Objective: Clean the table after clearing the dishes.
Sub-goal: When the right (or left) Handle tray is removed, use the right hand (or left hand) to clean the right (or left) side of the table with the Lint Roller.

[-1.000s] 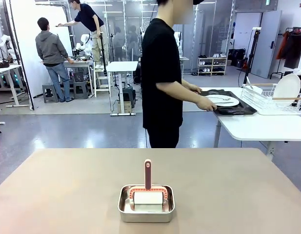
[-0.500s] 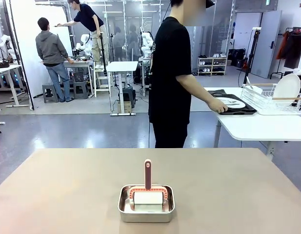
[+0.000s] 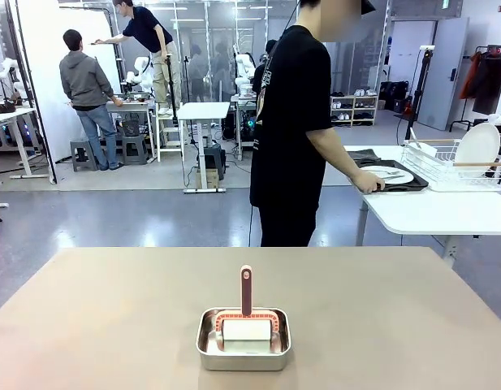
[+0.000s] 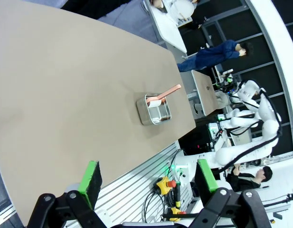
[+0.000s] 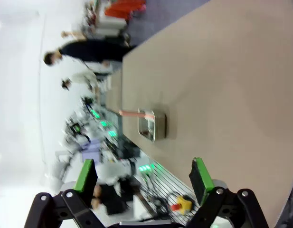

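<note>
While the beige worktop fills the lower half of the front view, a person in black stands beyond its far edge at 12 o'clock, turned toward 3 o'clock. One hand rests on the dishes: a white plate on a dark tray. They sit on a white table at 2 o'clock, well apart from the worktop. A wire rack holding a plate stands just beside the tray, at its 3 o'clock. On the worktop at 6 o'clock, a small steel pan holds a white-headed cleaning tool with its reddish-brown handle pointing to 12 o'clock. In the wrist views, the left jaws and the right jaws stand wide apart above the worktop, with nothing between their green pads.
</note>
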You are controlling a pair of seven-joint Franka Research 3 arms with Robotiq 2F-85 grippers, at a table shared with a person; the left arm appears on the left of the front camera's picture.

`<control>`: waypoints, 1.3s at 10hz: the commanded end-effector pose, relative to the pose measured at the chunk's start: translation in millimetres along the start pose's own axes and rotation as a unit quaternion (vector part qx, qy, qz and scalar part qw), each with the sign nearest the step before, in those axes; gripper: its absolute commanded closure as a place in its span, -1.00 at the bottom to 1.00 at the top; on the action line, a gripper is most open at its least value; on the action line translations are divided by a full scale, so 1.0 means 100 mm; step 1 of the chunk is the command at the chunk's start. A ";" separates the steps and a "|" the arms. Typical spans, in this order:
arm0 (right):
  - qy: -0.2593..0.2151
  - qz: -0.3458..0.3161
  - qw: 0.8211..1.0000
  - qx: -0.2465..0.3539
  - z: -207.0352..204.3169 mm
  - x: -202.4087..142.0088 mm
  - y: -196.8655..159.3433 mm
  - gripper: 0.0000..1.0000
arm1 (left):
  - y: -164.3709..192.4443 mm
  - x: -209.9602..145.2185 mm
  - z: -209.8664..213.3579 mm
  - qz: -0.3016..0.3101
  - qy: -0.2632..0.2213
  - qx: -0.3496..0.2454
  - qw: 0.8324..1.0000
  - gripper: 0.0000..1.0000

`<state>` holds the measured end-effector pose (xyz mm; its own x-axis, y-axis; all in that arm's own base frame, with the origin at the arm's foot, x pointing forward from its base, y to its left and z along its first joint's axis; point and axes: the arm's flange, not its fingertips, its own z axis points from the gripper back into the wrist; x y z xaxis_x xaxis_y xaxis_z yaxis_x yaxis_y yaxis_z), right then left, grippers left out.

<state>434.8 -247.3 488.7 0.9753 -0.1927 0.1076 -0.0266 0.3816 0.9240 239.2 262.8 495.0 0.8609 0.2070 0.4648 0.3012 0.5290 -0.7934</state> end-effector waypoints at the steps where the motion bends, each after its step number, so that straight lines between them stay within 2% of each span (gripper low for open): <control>1: 0.063 0.094 0.991 -0.075 -0.48 0.08 0.53 -1.00 | -0.01 -0.01 0.02 -0.004 -0.007 -0.006 1.000 -1.00; 3: 0.125 0.154 0.972 -0.125 -1.13 0.22 1.03 -1.00 | -0.01 -0.01 0.02 -0.004 -0.007 -0.006 1.000 -1.00; 5: 0.168 0.219 0.945 -0.177 -1.84 0.15 1.47 -1.00 | -0.01 -0.01 0.02 -0.004 -0.007 -0.006 1.000 -1.00; 6: 0.196 0.264 0.920 -0.213 -2.27 0.03 1.72 -1.00 | -0.01 -0.01 0.02 -0.004 -0.007 -0.006 1.000 -1.00; 8: 0.212 0.348 0.866 -0.289 -3.01 -0.26 2.02 -1.00 | -0.01 -0.01 0.02 -0.004 -0.007 -0.006 1.000 -1.00; 10: 0.262 0.399 0.818 -0.319 -3.67 -0.57 2.18 -1.00 | -0.01 -0.01 0.02 -0.004 -0.007 -0.006 1.000 -1.00; 11: 0.287 0.419 0.800 -0.319 -3.90 -0.75 2.23 -1.00 | -0.01 -0.01 0.02 -0.004 -0.007 -0.006 1.000 -1.00; 12: 0.290 0.449 0.778 -0.331 -4.10 -0.90 2.27 -1.00 | -0.01 -0.01 0.02 -0.004 -0.007 -0.006 1.000 -1.00; 13: 0.300 0.461 0.767 -0.331 -4.23 -1.00 2.30 -1.00 | -0.01 -0.01 0.02 -0.004 -0.007 -0.006 1.000 -1.00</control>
<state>427.7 243.6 535.3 0.5372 0.8117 0.2295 -0.8425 0.5034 0.1916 238.6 262.9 494.6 0.8612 0.2091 0.4633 0.2982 0.5302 -0.7937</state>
